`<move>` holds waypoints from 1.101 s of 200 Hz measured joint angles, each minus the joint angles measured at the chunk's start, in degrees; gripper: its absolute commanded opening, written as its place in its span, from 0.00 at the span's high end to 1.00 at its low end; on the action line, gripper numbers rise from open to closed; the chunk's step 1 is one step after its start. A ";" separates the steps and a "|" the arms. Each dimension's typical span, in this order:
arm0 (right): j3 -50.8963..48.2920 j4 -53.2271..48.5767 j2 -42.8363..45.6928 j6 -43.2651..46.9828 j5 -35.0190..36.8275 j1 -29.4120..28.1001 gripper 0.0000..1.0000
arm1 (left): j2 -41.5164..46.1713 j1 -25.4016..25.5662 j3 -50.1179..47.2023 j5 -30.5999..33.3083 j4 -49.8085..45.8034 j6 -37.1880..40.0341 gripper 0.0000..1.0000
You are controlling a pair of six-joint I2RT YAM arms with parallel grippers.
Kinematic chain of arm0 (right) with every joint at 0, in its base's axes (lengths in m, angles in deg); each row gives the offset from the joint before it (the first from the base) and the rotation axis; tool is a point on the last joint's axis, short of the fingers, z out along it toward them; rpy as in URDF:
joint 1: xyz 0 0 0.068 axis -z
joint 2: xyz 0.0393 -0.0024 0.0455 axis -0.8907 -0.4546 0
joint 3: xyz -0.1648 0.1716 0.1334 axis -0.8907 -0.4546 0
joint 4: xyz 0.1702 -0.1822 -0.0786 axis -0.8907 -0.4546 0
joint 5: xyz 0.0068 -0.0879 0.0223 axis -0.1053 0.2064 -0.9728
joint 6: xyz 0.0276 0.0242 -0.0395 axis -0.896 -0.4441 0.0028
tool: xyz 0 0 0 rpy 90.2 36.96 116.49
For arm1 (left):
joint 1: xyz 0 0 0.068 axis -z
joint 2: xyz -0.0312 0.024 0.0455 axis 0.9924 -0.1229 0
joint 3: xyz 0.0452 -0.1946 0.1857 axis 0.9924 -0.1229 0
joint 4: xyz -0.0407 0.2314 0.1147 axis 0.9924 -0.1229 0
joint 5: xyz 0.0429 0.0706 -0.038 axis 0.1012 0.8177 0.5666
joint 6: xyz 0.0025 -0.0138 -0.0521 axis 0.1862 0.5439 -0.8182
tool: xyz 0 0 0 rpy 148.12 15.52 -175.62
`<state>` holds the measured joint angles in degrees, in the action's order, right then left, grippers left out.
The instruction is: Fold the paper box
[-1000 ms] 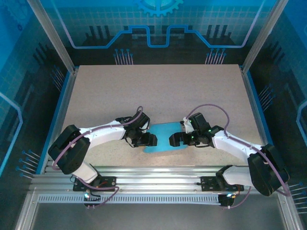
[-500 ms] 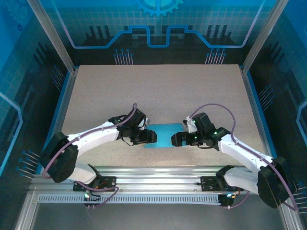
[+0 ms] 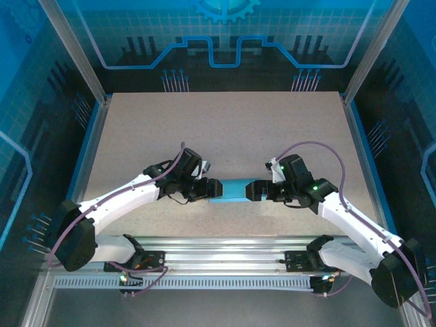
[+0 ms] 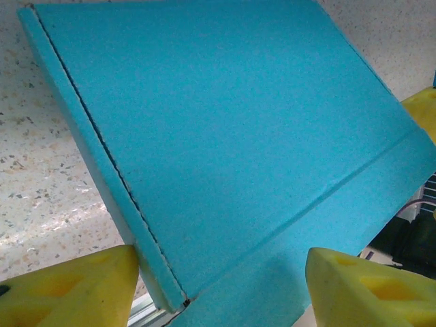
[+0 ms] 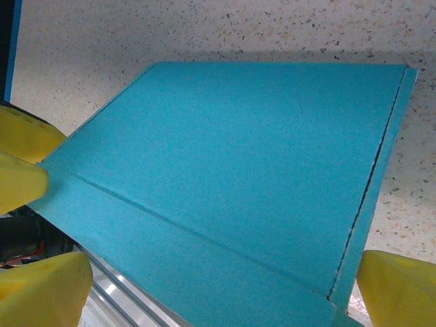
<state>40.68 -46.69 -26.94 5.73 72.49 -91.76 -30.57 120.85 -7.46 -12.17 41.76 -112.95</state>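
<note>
The table (image 3: 225, 129) has a beige speckled top with a thin blue border (image 3: 80, 167) along its sides. Behind it stands a blue back wall (image 3: 286, 30) with a grid and a gear drawing. Blue side panels (image 3: 27, 136) close the cell, held by slanted metal posts (image 3: 71, 48). A metal rail (image 3: 225, 246) runs along the near edge.

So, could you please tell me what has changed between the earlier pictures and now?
The paper box tipped up: from above, its blue face shrank from a broad sheet to a narrow strip, and it shifted slightly farther up the table. The left pincer and right pincer rose with it. Unchanged: the pincers flank the box's two ends, fingers either side of it.
</note>
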 measured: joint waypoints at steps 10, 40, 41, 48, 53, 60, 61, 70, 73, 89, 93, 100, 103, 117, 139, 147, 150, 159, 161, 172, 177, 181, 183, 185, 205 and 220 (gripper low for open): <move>0.22 -0.24 0.17 -0.37 -0.09 0.00 0.00 | 0.46 0.00 0.00 -0.24 -0.02 -0.72 0.31; 0.76 -0.87 0.46 -1.70 -0.44 0.02 0.00 | 2.12 -0.42 0.00 -1.11 -0.02 -2.71 0.27; 0.76 -0.87 0.46 -1.75 -0.44 0.02 0.00 | 2.21 -0.44 0.00 -1.22 0.00 -2.73 0.26; 0.87 -1.03 0.46 -2.14 -0.59 0.09 0.00 | 2.51 -0.48 0.00 -1.51 0.11 -3.15 0.25; 0.87 -1.03 0.46 -2.32 -0.66 0.13 0.00 | 2.71 -0.48 0.00 -1.73 0.22 -3.58 0.25; 0.94 -1.14 0.46 -2.60 -0.79 0.28 0.00 | 2.95 -0.57 0.00 -1.97 0.35 -4.09 0.24; 0.96 -1.20 0.46 -2.64 -0.79 0.31 0.00 | 2.95 -0.57 0.00 -1.97 0.35 -4.13 0.23; 1.09 -1.42 0.46 -3.06 -0.90 0.39 0.00 | 3.13 -0.63 0.00 -2.34 0.50 -4.46 0.23; 1.14 -1.49 0.46 -3.19 -0.94 0.44 0.00 | 3.15 -0.63 0.00 -2.40 0.61 -4.70 0.23; 1.46 -2.08 0.46 -3.80 -1.11 0.59 0.00 | 3.17 -0.66 0.00 -2.82 0.85 -5.70 0.23; 1.53 -2.25 0.46 -3.91 -1.20 0.66 0.00 | 3.17 -0.66 0.00 -2.95 0.90 -5.77 0.23; 1.75 -2.47 0.46 -4.24 -1.22 0.74 0.00 | 3.17 -0.68 0.00 -3.10 1.14 -6.08 0.22; 1.79 -2.51 0.46 -4.33 -1.22 0.76 0.00 | 3.17 -0.68 0.00 -3.23 1.29 -6.23 0.22; 1.95 -2.95 0.46 -4.98 -1.18 0.83 0.00 | 3.17 -0.74 0.00 -3.45 1.79 -7.08 0.21; 2.64 -4.48 0.46 -5.88 -1.22 0.92 0.00 | 3.17 -0.76 0.00 -3.89 2.34 -7.78 0.20; 3.15 -5.16 0.46 -6.25 -1.22 1.14 0.00 | 3.17 -0.76 0.00 -4.02 2.49 -8.28 0.20; 3.39 -5.40 0.46 -6.27 -1.22 1.14 0.00 | 3.17 -0.76 0.00 -4.09 2.51 -8.39 0.20; 4.17 -6.21 0.33 -6.54 -1.18 1.22 0.00 | 3.15 -0.76 0.00 -4.33 2.67 -8.74 0.20; 4.35 -6.36 0.28 -6.62 -1.20 1.25 0.00 | 3.15 -0.79 0.00 -4.35 2.69 -8.81 0.20; 5.57 -7.58 -0.22 -6.67 -1.20 1.42 0.00 | 3.15 -0.87 0.00 -4.50 2.84 -9.46 0.19; 6.08 -7.96 -0.48 -6.67 -1.20 1.49 0.00 | 3.15 -0.92 0.00 -4.55 2.91 -9.77 0.19; 6.38 -8.15 -0.66 -6.67 -1.18 1.51 0.00 | 3.15 -0.92 0.00 -4.55 2.97 -10.14 0.19; 6.56 -8.26 -0.76 -6.67 -1.18 1.53 0.00 | 3.15 -0.94 0.00 -4.55 2.99 -10.19 0.19; 6.71 -8.35 -0.85 -6.67 -1.18 1.57 0.00 | 3.15 -0.96 0.00 -4.55 3.04 -10.25 0.19; 7.32 -8.94 -1.31 -6.93 -1.25 1.66 0.00 | 3.15 -1.20 -0.28 -4.66 3.63 -12.04 0.19; 7.56 -9.42 -1.79 -7.10 -1.38 1.86 0.00 | 3.15 -1.44 -0.72 -4.94 4.50 -13.38 0.18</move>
<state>48.24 -56.11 -28.73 -1.37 71.11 -89.90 -27.42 119.41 -8.18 -17.11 46.27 -126.32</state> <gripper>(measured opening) 0.999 0.816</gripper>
